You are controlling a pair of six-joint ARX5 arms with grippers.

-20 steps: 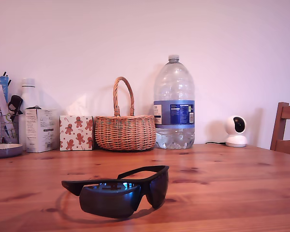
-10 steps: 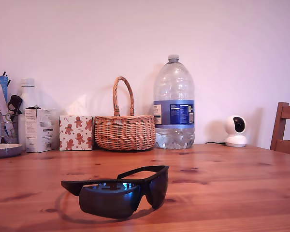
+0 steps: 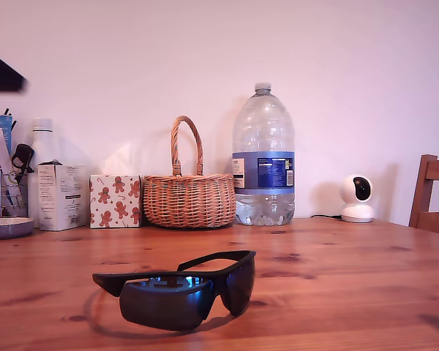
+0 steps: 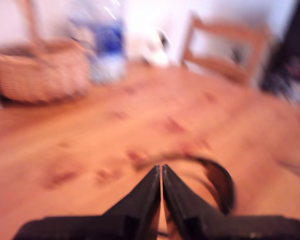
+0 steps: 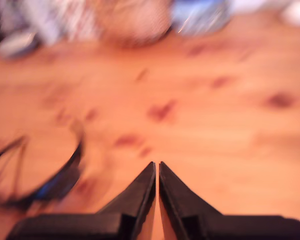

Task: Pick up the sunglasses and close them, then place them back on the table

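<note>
**Sunglasses untouched on table; both grippers closed and empty**

Location. The sunglasses [image 3: 181, 286] stand on the table [image 3: 336, 270], near the front of the exterior view and a little towards that view's left. Both arms are unfolded and the lenses face the camera. Nothing touches them.

Handling, by judgement. Thin plastic frame: light, fairly stiff at the brow bar, springy and easily twisted along the arms. The mirrored lenses look smooth, prone to slipping and to marking, so they are poor places to grip. The brow bar or the stout part of an arm near its hinge appears the soundest hold. Folding calls for one gripper steadying the frame while the other swings an arm inward. Excess force at a hinge risks damage.

Grippers. My first gripper [image 4: 161, 172] has its fingers [image 4: 145, 192] pressed together, with only a hairline gap, holding nothing. The sunglasses appear blurred just beyond its tips. My second gripper [image 5: 156, 169] is likewise closed to a sliver and empty, above bare wood, with the sunglasses off to one side. Both wrist views are blurred, but neither gripper is touching the table.
</note>
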